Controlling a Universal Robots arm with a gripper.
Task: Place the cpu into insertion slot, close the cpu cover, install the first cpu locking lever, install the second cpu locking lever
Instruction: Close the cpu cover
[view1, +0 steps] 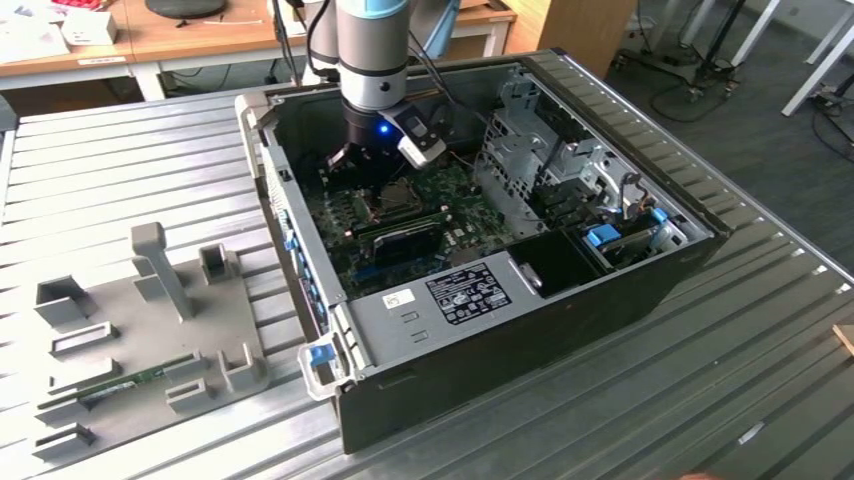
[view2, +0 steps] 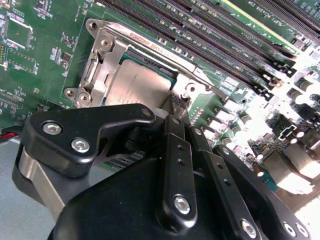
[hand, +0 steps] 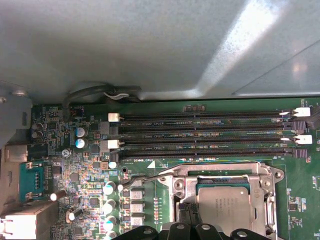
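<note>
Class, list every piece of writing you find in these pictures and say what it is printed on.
Sticker on the grey metal box in the computer case: print too small to read.
Orange print on the cpu cover: blurred, not safely quotable.
White lettering between the memory slots: roughly 'DIMM CPU1'.
Nothing else bears readable text.

Exterior view: even light, case (view1: 534, 370) shadowed inside. Second wrist view: glare bleaches motherboard (view2: 50, 70) edge.

Tool (view1: 360, 176) low over motherboard (view1: 461, 196) inside open case (view1: 561, 330)
</note>
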